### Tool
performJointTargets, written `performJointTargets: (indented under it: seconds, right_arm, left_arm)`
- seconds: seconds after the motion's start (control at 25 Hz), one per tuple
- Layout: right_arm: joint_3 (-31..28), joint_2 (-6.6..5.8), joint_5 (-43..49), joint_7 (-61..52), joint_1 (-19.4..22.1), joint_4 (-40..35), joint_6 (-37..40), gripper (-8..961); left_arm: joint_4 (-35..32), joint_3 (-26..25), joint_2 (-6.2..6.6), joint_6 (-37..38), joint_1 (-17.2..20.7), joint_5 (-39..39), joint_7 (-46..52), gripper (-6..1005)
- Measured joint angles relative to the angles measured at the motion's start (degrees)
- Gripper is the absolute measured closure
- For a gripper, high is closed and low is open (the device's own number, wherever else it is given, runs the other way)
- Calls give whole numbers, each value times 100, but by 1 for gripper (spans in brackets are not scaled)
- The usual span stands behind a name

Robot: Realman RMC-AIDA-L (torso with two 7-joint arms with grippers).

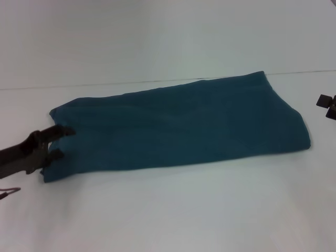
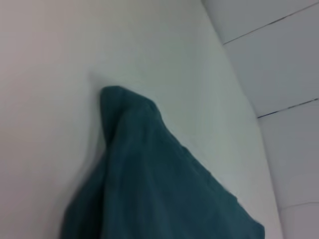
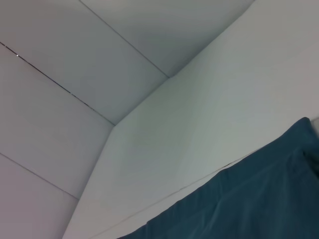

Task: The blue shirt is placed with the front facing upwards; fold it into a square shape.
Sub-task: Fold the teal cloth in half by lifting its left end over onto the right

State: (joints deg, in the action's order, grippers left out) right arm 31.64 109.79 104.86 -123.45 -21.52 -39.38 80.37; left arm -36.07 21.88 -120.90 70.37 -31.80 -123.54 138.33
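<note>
The blue shirt lies on the white table as a long folded band running from near left to far right, with no lettering or collar showing. My left gripper is at the band's left end. It is open, with both fingers over the cloth's left end, between its far and near corners. The left wrist view shows a corner of the shirt on the table. My right gripper shows only as a dark tip at the picture's right edge, apart from the shirt's right end. The right wrist view shows a shirt edge.
The white table stretches wide in front of the shirt, and its back edge runs just behind the band. A thin cable hangs below the left arm. Pale wall panels show in both wrist views.
</note>
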Motion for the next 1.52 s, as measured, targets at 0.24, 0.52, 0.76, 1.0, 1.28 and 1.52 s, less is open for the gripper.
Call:
performJointTargets:
  seconds: [0.24, 0.52, 0.76, 1.0, 1.28, 1.52]
  right_arm:
    - [0, 38, 0, 27, 12, 9, 6, 159]
    - [7, 42, 18, 28, 24, 50, 14, 159]
    - [9, 5, 70, 27, 7, 133, 16, 159]
    - [6, -6, 74, 33, -31, 134, 33, 159]
    - [8, -10, 79, 71, -37, 134, 32, 159]
    - [-1, -5, 79, 75, -37, 140, 31, 159]
  left_arm:
    - [95, 85, -59, -570, -201, 24, -4, 124]
    - [289, 532, -77, -1114, -255, -48, -17, 125]
    - [215, 545, -80, -977, -184, -62, -6, 124]
    - [-406, 781, 54, -384, -168, -37, -199, 125]
    - [-958, 1467, 196, -549, -315, -626, -969, 125]
    - [-764, 1854, 97, -1491, -461, -967, -278, 124]
